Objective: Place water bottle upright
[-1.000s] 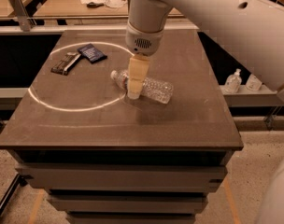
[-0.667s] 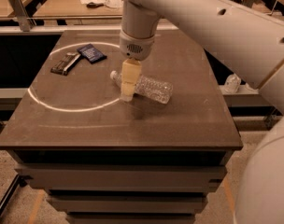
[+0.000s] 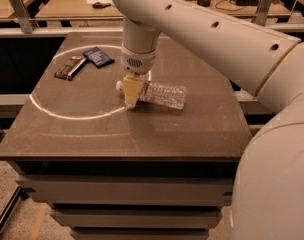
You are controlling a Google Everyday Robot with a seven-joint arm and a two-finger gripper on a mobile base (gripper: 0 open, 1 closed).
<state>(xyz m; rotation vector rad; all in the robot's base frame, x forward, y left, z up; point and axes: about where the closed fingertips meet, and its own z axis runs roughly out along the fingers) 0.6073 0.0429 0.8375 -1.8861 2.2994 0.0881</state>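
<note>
1. Arm [image 3: 272,174] fills the near right and reaches up and over to the middle of the table [image 3: 142,134].
2. Ring [image 3: 67,115], a thin white circle on the table, curves under the work spot.
3. Gripper [image 3: 131,98] points straight down at the neck end of the bottle [image 3: 164,95], low and touching or nearly touching it. Whether it is apart or clamped on the neck cannot be told.
4. Change: over the last second the gripper has slid a little to the left, from nearer the bottle's shoulder toward the cap [image 3: 119,85], and the arm has swung with it. The bottle has turned slightly. I judge this to be lining up a grasp near the neck, with the lift not yet begun.
5. Bottle lies flat near the table's centre, on the ring's right edge. Its long axis runs left to right, the cap pointing left and slightly away and the base right and slightly nearer.
6. Farther left, inside the ring, lie a dark bar [image 3: 69,67] and a blue packet [image 3: 98,56], well apart from the bottle.
7. Benches [image 3: 67,4] stand beyond.
</note>
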